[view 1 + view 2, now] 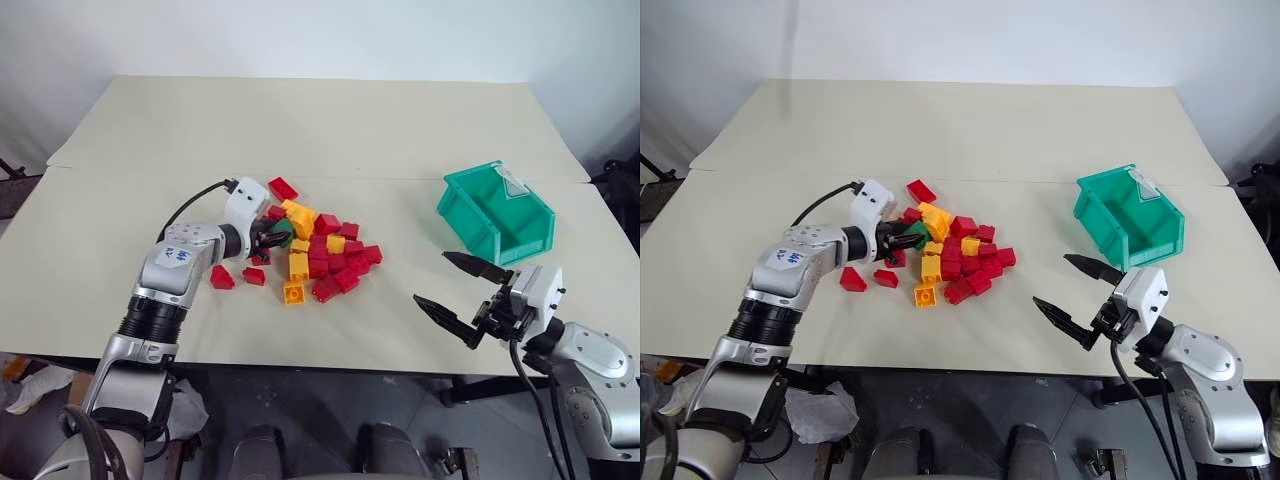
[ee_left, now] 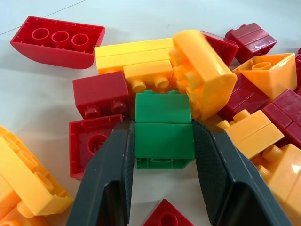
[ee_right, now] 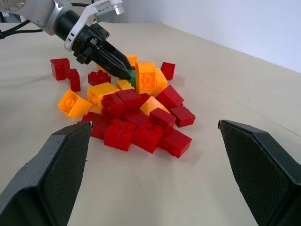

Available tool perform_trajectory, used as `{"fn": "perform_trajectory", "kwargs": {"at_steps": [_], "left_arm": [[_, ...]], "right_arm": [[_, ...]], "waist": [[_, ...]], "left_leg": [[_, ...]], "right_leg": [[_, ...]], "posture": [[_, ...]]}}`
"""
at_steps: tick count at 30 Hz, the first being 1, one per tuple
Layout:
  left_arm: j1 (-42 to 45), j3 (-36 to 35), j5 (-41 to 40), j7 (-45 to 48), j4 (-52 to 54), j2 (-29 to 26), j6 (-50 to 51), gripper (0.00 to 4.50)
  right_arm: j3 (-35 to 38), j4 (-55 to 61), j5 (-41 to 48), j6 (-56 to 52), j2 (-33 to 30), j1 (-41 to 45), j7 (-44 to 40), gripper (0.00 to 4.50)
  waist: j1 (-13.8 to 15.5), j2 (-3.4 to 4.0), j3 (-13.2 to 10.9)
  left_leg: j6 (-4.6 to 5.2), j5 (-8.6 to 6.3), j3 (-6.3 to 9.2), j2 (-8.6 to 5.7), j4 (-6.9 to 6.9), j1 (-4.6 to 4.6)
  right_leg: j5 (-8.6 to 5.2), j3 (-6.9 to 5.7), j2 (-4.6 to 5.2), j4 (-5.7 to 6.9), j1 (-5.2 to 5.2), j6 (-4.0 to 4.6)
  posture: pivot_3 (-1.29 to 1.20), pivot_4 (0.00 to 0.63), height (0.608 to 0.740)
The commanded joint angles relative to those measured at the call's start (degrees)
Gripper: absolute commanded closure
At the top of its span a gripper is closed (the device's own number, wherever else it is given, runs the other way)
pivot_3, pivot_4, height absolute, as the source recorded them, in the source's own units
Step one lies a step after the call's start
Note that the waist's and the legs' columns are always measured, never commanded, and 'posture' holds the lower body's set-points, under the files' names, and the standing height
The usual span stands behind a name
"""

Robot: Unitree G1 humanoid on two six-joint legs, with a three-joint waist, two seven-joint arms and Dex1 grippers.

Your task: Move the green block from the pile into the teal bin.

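Pale surface (image 1: 330, 120) is seen; the green block (image 2: 163, 129), half hidden in the pile (image 1: 315, 252), is grasped by the left gripper (image 2: 163, 155). Right gripper (image 1: 462, 292) is left released.

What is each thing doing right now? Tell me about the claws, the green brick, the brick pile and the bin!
left gripper: fingers against both sides of the green block
right gripper: open, holding nothing
green block: in the pile, between the fingers
pile: loose heap on the table
teal bin: upright, no block inside

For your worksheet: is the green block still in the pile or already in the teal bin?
In the pile. The green block sits among red and yellow bricks, the left gripper jaws on both its sides; the teal bin stands apart.
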State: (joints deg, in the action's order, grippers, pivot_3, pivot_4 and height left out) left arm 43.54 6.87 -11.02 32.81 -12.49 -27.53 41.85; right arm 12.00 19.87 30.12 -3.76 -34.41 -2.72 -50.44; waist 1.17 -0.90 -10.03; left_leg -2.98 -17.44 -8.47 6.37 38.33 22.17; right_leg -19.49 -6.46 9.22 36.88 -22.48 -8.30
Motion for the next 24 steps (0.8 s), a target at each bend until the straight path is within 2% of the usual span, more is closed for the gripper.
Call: {"fn": "perform_trajectory", "kwargs": {"at_steps": [1,2,6,9,13,16,19,21,24], "left_arm": [[-1.29,0.71,2.08,1.82,-3.31,-1.27,-3.02,3.04],[-0.97,0.18,2.09,2.42,-4.22,-1.89,-4.22,3.04],[-0.48,-4.55,-0.68,9.11,-8.04,-3.62,-21.00,3.04],[-0.01,-8.22,-4.59,18.74,-10.23,-5.33,-31.83,3.04],[2.95,-9.20,-6.99,26.75,-11.48,-6.05,-35.89,3.04],[6.56,-8.65,-9.57,32.01,-11.27,-4.01,-35.08,3.04],[9.63,-4.07,-8.34,36.55,-11.39,-0.34,-34.28,3.04],[11.20,0.43,-5.18,38.37,-13.17,3.48,-36.66,3.04],[14.81,5.48,0.01,36.27,-20.58,11.50,-41.86,3.04]], "right_arm": [[0.35,1.64,-0.16,1.09,0.19,0.54,0.25,0.00],[0.33,1.55,-0.14,1.06,0.15,0.64,0.28,0.00],[0.41,1.96,-0.03,0.84,0.01,0.52,0.41,0.00],[0.82,2.15,0.04,0.86,-0.19,-0.11,0.30,0.00],[1.88,2.75,0.23,0.65,-0.62,-1.11,0.53,0.00],[3.35,3.60,0.39,0.47,-0.98,-2.46,1.04,0.00],[6.00,4.68,0.72,0.16,-1.26,-4.88,1.94,0.00],[8.11,5.24,0.92,0.14,-1.25,-6.91,2.57,0.00],[10.99,5.53,0.81,0.40,-1.09,-9.98,3.11,0.00]], "waist": [[0.01,0.00,0.00],[0.03,0.00,0.00],[-0.20,-0.01,-0.01],[-0.01,-0.04,-0.03],[0.48,-0.06,-0.04],[0.98,-0.07,-0.05],[1.32,-0.07,-0.05],[1.54,-0.07,-0.05],[1.97,-0.08,-0.05]], "left_leg": [[0.00,0.00,0.00,0.00,0.00,0.00],[0.00,0.00,0.00,0.00,0.00,0.00],[-0.01,0.00,-0.03,0.00,-0.01,0.02],[-0.01,0.00,-0.04,0.00,-0.04,0.09],[0.02,-0.02,-0.06,0.00,-0.08,0.17],[0.06,-0.04,-0.01,-0.02,-0.05,0.22],[0.09,-0.06,-0.03,-0.04,-0.06,0.26],[0.09,-0.06,-0.03,-0.05,-0.08,0.25],[0.10,-0.06,-0.04,-0.09,-0.09,0.26]], "right_leg": [[0.00,0.00,0.00,0.01,0.00,0.00],[0.00,0.00,0.00,0.01,0.00,0.00],[0.00,0.00,0.00,0.00,-0.05,0.00],[0.00,-0.01,0.00,0.02,-0.10,0.00],[0.00,-0.03,0.00,-0.04,-0.11,0.00],[0.02,-0.05,0.00,-0.11,-0.08,-0.04],[0.05,-0.05,0.00,-0.22,-0.07,-0.10],[0.06,-0.06,0.00,-0.29,-0.06,-0.11],[0.07,-0.05,0.00,-0.39,-0.02,-0.13]], "posture": [[0.00,0.150,0.740],[0.00,0.150,0.740],[0.00,0.150,0.740],[0.00,0.150,0.740],[0.00,0.150,0.740],[0.00,0.150,0.740],[0.00,0.150,0.740],[0.00,0.150,0.740],[0.00,0.150,0.740]]}}
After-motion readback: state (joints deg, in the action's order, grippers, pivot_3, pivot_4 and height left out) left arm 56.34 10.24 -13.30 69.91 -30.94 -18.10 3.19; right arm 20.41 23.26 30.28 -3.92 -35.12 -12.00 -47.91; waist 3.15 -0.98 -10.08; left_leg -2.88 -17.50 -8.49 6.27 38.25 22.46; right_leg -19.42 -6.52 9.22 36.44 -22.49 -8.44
